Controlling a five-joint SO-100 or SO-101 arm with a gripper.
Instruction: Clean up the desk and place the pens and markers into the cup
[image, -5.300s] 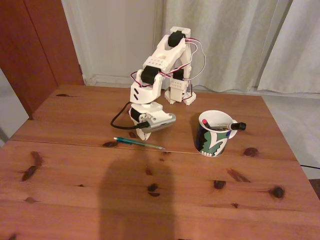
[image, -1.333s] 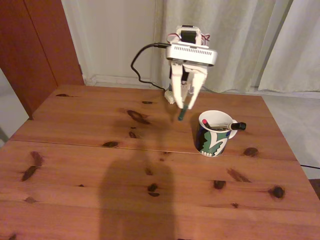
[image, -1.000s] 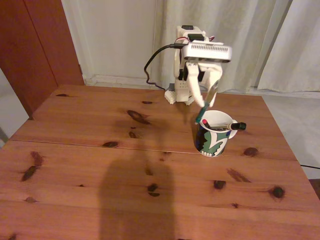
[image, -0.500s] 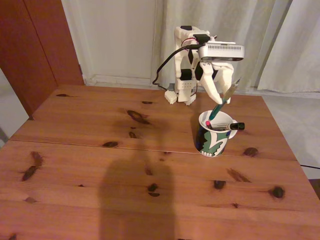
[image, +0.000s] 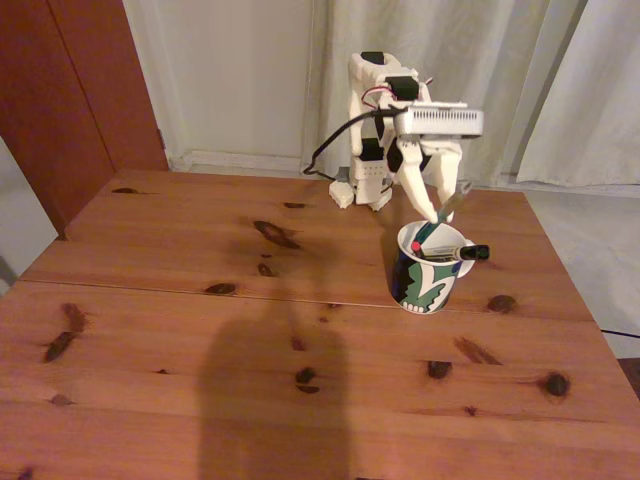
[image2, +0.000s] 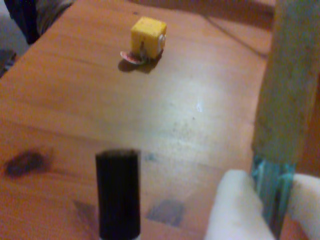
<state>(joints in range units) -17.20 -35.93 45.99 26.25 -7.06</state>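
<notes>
The claw (image: 440, 210) hangs just above the cup (image: 428, 272), closed on the green pen (image: 432, 228). The pen is tilted, its lower end already inside the rim, probably so it slides in beside the marker (image: 455, 251) and black pen (image: 412, 245).

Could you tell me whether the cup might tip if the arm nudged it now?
Probably not easily: the cup looks squat and sits flat on the desk. Still, the marker overhangs its rim and the green pen leans inside, so a sideways knock could rock it.
</notes>
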